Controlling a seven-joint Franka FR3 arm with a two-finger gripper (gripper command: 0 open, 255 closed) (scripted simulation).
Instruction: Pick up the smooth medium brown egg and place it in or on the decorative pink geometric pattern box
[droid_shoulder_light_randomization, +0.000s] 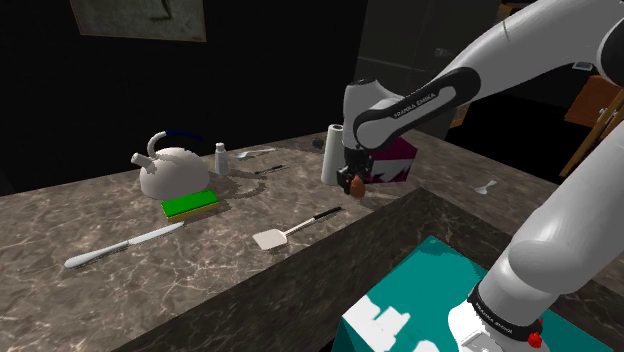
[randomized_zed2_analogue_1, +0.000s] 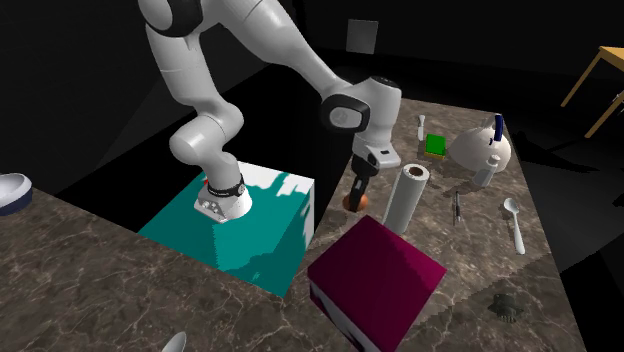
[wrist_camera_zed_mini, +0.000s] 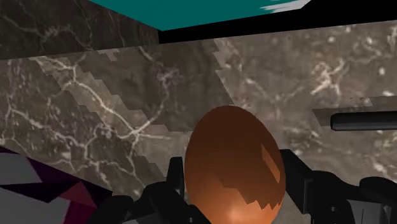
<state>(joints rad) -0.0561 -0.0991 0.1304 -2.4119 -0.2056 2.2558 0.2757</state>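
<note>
The brown egg (wrist_camera_zed_mini: 232, 162) is seen clamped between the two black fingers (wrist_camera_zed_mini: 299, 181) of the gripper (droid_shoulder_light_randomization: 350, 179), which press against its sides, narrow end pointing away from the hand. In the shoulder view the egg is held over the marbled counter (droid_shoulder_light_randomization: 120, 215) close to its front edge; whether it is lifted clear of the stone cannot be told. The pink box (droid_shoulder_light_randomization: 402, 160), drawn in magenta with a white patch, is found at about 2 o'clock of the egg in that view, near it but apart, and a white paper roll (droid_shoulder_light_randomization: 331, 153) stands upright at about 11 o'clock, just beside the gripper. In the second exterior view the box is placed at about 5 o'clock of the egg and the roll at 3 o'clock. Farther along the counter, at about 9 o'clock of the egg in the shoulder view, a white kettle (droid_shoulder_light_randomization: 172, 170) is set, with a green sponge (droid_shoulder_light_randomization: 190, 205) just in front of it. A spatula (droid_shoulder_light_randomization: 290, 232) and a knife (droid_shoulder_light_randomization: 120, 246) lie flat nearer the counter's edge. The teal stand (droid_shoulder_light_randomization: 440, 295) is seen at about 5 o'clock of the egg.
</note>
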